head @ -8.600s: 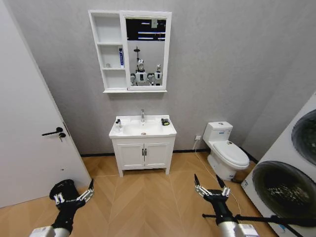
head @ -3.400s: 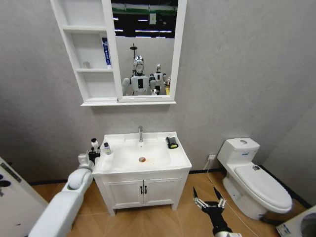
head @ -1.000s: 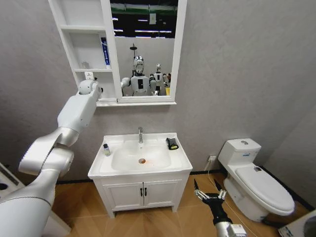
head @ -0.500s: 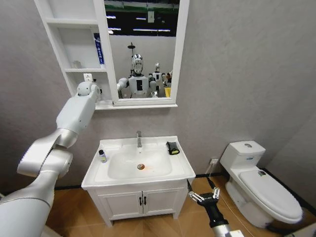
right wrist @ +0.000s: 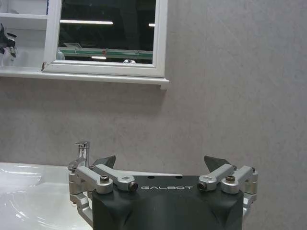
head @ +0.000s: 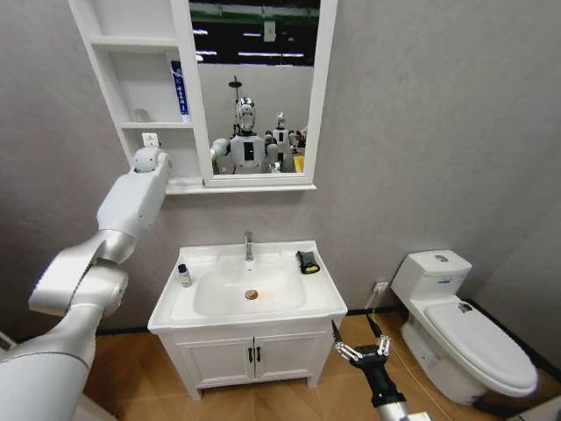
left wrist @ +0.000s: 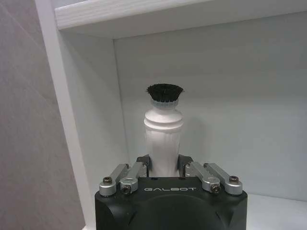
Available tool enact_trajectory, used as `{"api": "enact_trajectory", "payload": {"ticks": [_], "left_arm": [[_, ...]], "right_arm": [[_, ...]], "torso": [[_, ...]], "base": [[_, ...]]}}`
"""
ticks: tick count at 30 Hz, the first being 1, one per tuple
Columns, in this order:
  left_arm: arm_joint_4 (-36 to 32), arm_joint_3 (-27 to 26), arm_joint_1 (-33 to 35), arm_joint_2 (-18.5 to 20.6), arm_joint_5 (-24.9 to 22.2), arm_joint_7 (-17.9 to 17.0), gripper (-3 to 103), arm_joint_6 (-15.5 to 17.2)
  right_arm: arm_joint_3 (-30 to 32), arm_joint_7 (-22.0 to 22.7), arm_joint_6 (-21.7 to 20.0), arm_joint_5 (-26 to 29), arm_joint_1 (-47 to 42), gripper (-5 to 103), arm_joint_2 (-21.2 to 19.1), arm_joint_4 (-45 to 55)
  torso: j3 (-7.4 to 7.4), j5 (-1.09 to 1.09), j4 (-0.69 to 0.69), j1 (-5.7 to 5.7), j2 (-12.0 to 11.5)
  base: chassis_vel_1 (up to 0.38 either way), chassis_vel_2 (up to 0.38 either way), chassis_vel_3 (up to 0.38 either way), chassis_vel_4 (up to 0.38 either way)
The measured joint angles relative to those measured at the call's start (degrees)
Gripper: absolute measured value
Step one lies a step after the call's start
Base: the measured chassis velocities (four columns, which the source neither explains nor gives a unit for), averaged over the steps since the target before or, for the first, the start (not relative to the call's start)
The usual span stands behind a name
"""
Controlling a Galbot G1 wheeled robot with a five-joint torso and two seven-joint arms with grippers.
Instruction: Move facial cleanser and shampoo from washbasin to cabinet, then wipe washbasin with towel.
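Gripping white bottle (left wrist: 163, 139) inside cabinet (left wrist: 72, 120)

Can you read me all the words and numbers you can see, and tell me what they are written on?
"GALBOT" on the black body of the left gripper, which holds a white bottle.
"GALBOT" on the black body of the right gripper.
The blue tube on the cabinet shelf has white print, too small to read.
The small bottle on the washbasin has no print that can be read.
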Motion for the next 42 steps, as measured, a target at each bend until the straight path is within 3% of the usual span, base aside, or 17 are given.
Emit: {"api": "enact_trajectory", "payload": {"ticks": [14, 16, 19, 25, 26, 28, 32, 34, 35, 37, 38, 39, 40, 41, 42], "left_arm": [[-0.94, -0.64, 1.31, 1.14, 0.44, 0.05, 28, 0.24], [-1.09, -0.62, 1.61, 1.17, -0.28, 0.48, 39, 0.97], [-1.76, -0.62, 1.75, 1.36, -0.69, 0.8, 44, 1.12], [-6.94, -0.41, 3.46, 3.38, -3.08, 0.59, 73, 2.09], [-6.94, -0.41, 3.46, 3.38, -3.08, 0.59, 73, 2.09], [-12.49, -0.15, 5.79, 5.73, -6.35, -0.64, 83, 3.19], [-19.62, 0.11, 8.98, 9.34, -10.26, -1.81, 94, 4.24], [-29.93, -0.41, 15.36, 16.05, -14.97, -2.01, 99, 5.23], [-29.93, -0.41, 15.36, 16.05, -14.97, -2.01, 99, 5.23], [-37.98, -2.43, 21.16, 21.6, -17.31, 0.04, 100, 5.05], [-43.7, -4.75, 26.96, 25.56, -17.92, 2.31, 100, 3.6], [-47.2, -6.47, 31.53, 27.86, -17.96, 4.12, 100, 1.92], [-47.2, -6.47, 31.53, 27.86, -17.96, 4.12, 100, 1.92], [-50.28, -8.44, 36.09, 29.96, -17.97, 5.78, 100, 0.41], [-54.31, -11.16, 43.12, 32.52, -17.47, 7.88, 100, -1.11]], "right_arm": [[-0.18, -0.5, 0.09, 0.13, 0.05, 100, 0.01, -0.29], [-0.13, -0.5, 0.09, 0.18, 0.05, 100, 0.0, -0.36], [-0.1, -0.5, 0.08, 0.22, 0.06, 100, 0.0, -0.43], [-0.09, -0.47, 0.03, 0.32, 0.11, 100, 0.07, -0.65], [-0.09, -0.47, 0.03, 0.32, 0.11, 100, 0.07, -0.65], [-0.08, -0.44, -0.03, 0.42, 0.25, 100, 0.08, -0.8], [-0.08, -0.4, -0.12, 0.51, 0.41, 100, 0.04, -1.04], [-0.08, -0.49, -0.21, 0.85, 0.62, 100, 0.01, -1.28], [-0.08, -0.49, -0.21, 0.85, 0.62, 100, 0.01, -1.28], [-0.06, -0.69, -0.28, 1.09, 0.62, 100, 0.02, -1.41], [-0.05, -0.79, -0.33, 1.04, 0.62, 100, 0.03, -1.58], [-0.04, -0.82, -0.43, 0.91, 0.59, 100, 0.03, -1.64], [-0.04, -0.82, -0.43, 0.91, 0.59, 100, 0.03, -1.64], [-0.04, -0.82, -0.52, 0.8, 0.54, 100, 0.03, -1.66], [-0.07, -0.83, -0.79, 0.55, 0.55, 100, 0.04, -1.68]], "torso": [[-0.01, 0.02, 0.02, -0.01, 0.0], [0.02, -0.07, 0.02, -0.01, 0.0], [0.03, -0.04, 0.0, 0.02, -0.02], [0.01, -0.01, 0.0, 0.0, -0.02], [0.01, -0.01, 0.0, 0.0, -0.02], [0.01, 0.0, -0.01, 0.01, -0.02], [0.01, 0.0, -0.02, 0.01, -0.01], [0.0, -0.01, -0.02, 0.0, 0.0], [0.0, -0.01, -0.02, 0.0, 0.0], [0.0, -0.07, 0.01, 0.02, -0.01], [-0.01, 0.03, 0.03, -0.01, 0.0], [-0.02, 0.01, 0.05, -0.03, 0.01], [-0.02, 0.01, 0.05, -0.03, 0.01], [-0.01, -0.09, 0.05, -0.03, 0.01], [-0.01, -0.01, 0.03, -0.02, 0.01]], "base": [[0.0, 0.0, 0.0, 0.0], [0.0, 0.0, 0.0, 0.0], [0.0, 0.0, 0.0, 0.0], [0.0, 0.0, 0.0, 0.0], [0.0, 0.0, 0.0, 0.0], [0.0, 0.0, 0.0, 0.0], [0.0, 0.0, 0.0, 0.0], [0.0, 0.0, 0.0, 0.0], [0.0, 0.0, 0.0, 0.0], [0.0, 0.0, 0.0, 0.0], [0.0, 0.0, 0.0, 0.0], [0.0, 0.0, 0.0, 0.0], [0.0, 0.0, 0.0, 0.0], [0.0, 0.0, 0.0, 0.0], [0.0, 0.0, 0.0, 0.0]]}}
